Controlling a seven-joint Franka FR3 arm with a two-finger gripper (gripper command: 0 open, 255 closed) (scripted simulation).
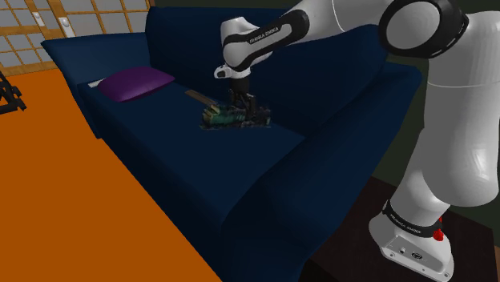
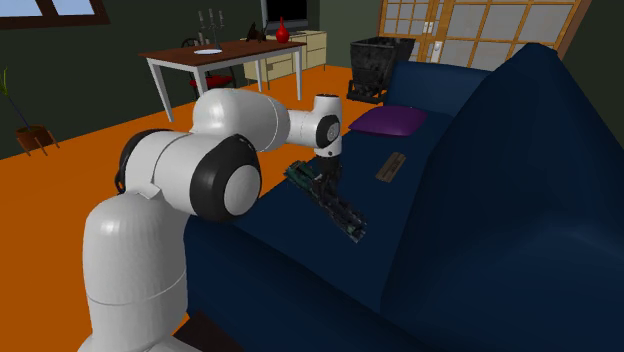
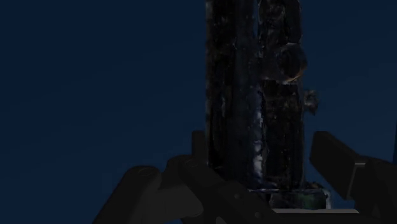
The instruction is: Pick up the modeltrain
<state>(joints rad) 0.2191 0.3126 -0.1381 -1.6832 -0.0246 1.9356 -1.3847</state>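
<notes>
End effector (image 3: 254, 149) released, straddling the model train (image 3: 254, 76) on the sofa (image 3: 95, 76); best clench squarely across its narrow body, then lift vertically.

One blue sofa (image 1: 240, 176) here. On it I count one model train (image 1: 232, 118), one purple cushion (image 1: 135, 82) and one flat brown slat (image 1: 196, 97).

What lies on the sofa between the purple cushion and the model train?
Between purple cushion and model train lies a small flat brown bar, shown in the shoulder view.
</notes>
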